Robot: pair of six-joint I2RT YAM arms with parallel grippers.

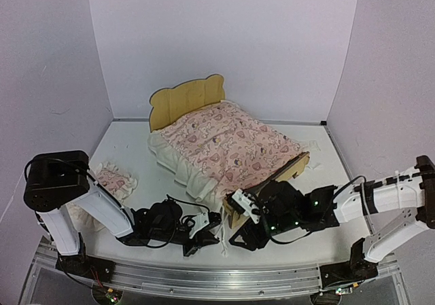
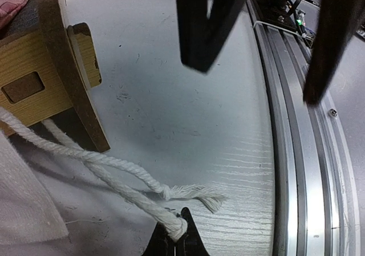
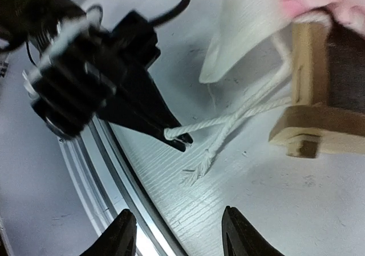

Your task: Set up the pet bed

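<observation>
White table under pale walls. Pet bed at mid-table, pink blanket draped over. Left claw pinched tight on end of white cord, just beside bed's foot corner. Right claw spread apart nearby, holding nothing. Likely risks: hard tug dragging light bed askew, or thin cord slipping free.

**Pink print on pale wood**

The wavy-headboard plywood pet bed is light tan. The ruffled fabric blanket is pink with small hearts, edged white; the small ruffled pillow matches. The twisted rope cords are white.
</observation>
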